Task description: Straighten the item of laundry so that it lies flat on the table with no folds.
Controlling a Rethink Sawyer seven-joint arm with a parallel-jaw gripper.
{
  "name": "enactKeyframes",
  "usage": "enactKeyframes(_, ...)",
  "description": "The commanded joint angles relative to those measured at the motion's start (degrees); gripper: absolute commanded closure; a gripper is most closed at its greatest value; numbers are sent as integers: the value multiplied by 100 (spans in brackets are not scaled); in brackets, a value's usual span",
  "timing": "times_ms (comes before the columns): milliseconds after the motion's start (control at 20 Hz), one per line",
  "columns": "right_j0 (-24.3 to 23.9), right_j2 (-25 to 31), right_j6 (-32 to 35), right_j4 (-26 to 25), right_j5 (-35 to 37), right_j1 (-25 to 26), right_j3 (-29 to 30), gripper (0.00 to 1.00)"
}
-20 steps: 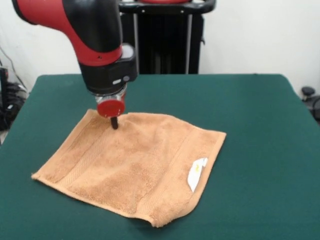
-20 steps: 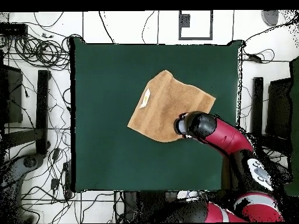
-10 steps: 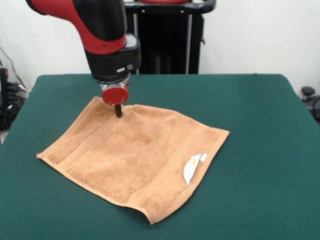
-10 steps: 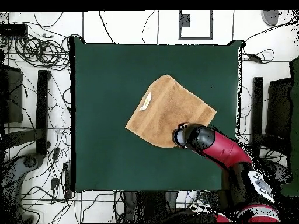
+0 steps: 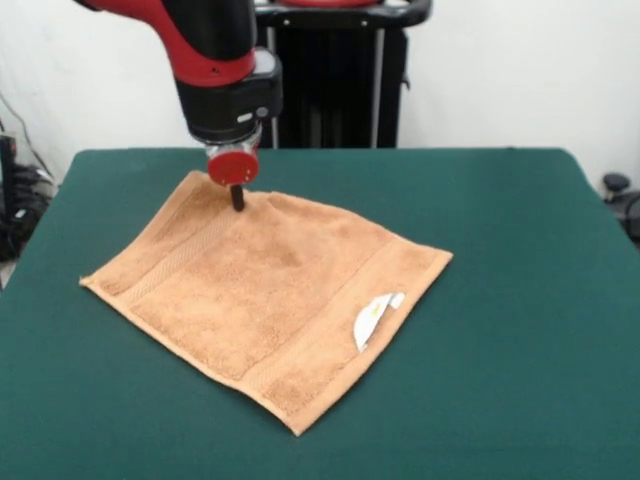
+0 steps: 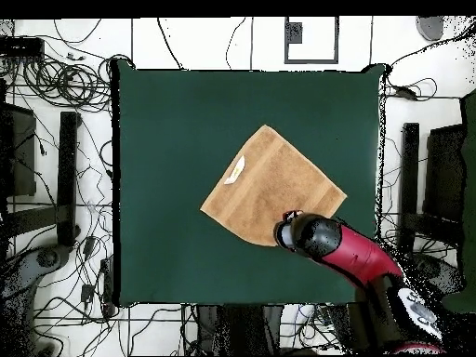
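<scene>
1. My end effector (image 5: 237,197) is down at the far edge of the terry towel (image 5: 265,300), w/ its dark tip on the cloth just inside that edge. Only one thin dark tip shows in front view; overhead my arm covers it, so I can't tell how far it's open or whether it pinches cloth or just presses on it.
2. Towel lies on the green counter (image 5: 520,300), roughly mid-counter overhead, turned diamond-wise. Nearly all of it spreads away from my end effector, toward the camera side in front view.
3. White label (image 5: 372,318) sits at the edge well apart from my tip, flipped up on the cloth.
4. Key relation: I'm at one edge near a corner; the opposite corner points straight away from me. Judgement: any pull would go away from that corner, stretching along the diagonal.
5. Cloth looks mostly flat; slight ripple by my tip. Likely near done.
6. Risk: dragging whole towel instead of smoothing.
</scene>
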Motion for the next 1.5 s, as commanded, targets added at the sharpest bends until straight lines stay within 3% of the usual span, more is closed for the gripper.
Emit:
enactKeyframes(50, -58, 393, -153, -280, -45, -120, 808, 100)
enactKeyframes(350, 43, 376, -24, -300, -58, -115, 755, 100)
enactKeyframes(600, 158, 375, -159, -398, -87, 546, -228, 100)
enactKeyframes(850, 103, 449, -153, -469, -280, 583, -261, 100)
enactKeyframes(900, 98, 461, -173, -502, -287, 582, -268, 0)
enactKeyframes(1100, 267, 288, 113, -599, -712, 694, -341, 0)
enactKeyframes(1500, 276, 345, 67, -606, -568, 687, -391, 0)
